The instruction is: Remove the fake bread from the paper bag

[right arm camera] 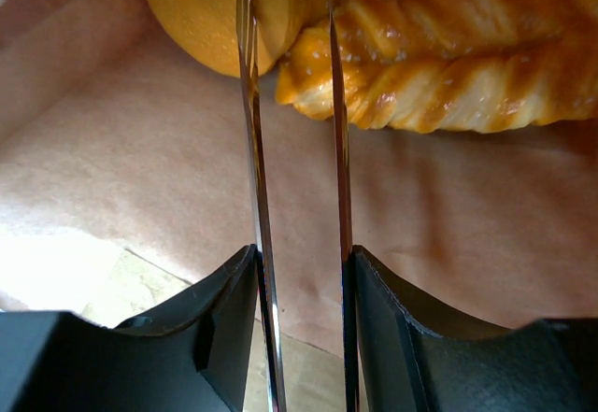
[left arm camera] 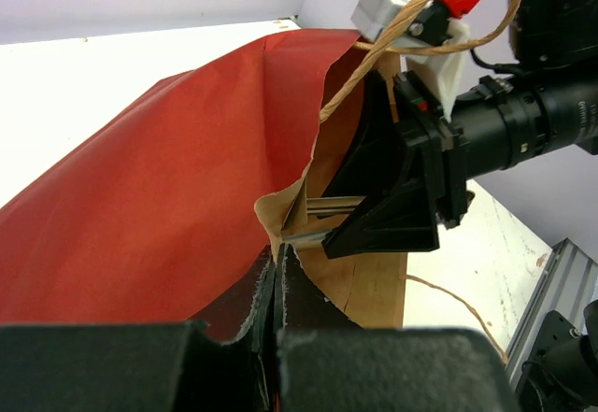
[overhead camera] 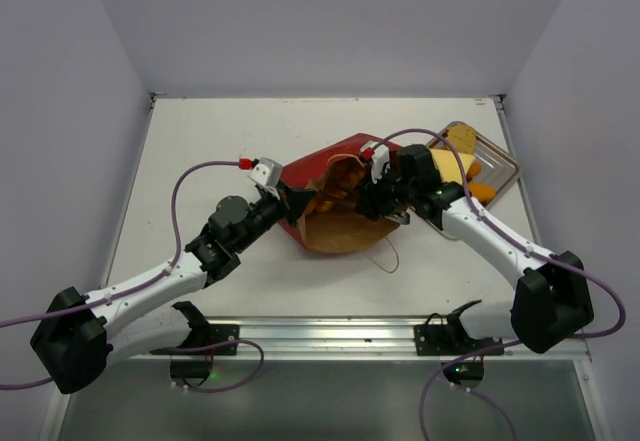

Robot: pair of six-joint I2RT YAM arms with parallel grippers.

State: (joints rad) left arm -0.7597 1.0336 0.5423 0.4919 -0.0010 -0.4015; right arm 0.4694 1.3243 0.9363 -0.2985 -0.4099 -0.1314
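The paper bag (overhead camera: 330,211) lay on its side at the centre of the overhead view, mouth toward the lower right. The left gripper (overhead camera: 293,204) had its jaws together on the bag's rim, pinning a fold of red and kraft paper. The right gripper (overhead camera: 372,203) was inside the mouth with its jaws apart by a narrow gap and clamped on nothing.

In the right wrist view, a round bun (right arm camera: 192,10) sat at the upper left and a twisted pastry (right arm camera: 448,66) ran across the upper right, both resting on the brown lining. The bun's right edge showed between the thin fingers (right arm camera: 250,150).

The step in hand looked like picking a piece. It would go best by widening the jaws enough to straddle one piece only, likely the bun, and centring on it before closing. The lift should then go out along the mouth, with the left hold kept firm so the bag did not drag. The loop handle (left arm camera: 374,52) hung near the right wrist and could snag.

The fingertips ran off the top of the right wrist view, so contact with the bun could not be judged. The bag's depth was hidden, and the yellow and orange pieces (overhead camera: 455,168) on the metal tray (overhead camera: 505,166) were partly covered by the arm.
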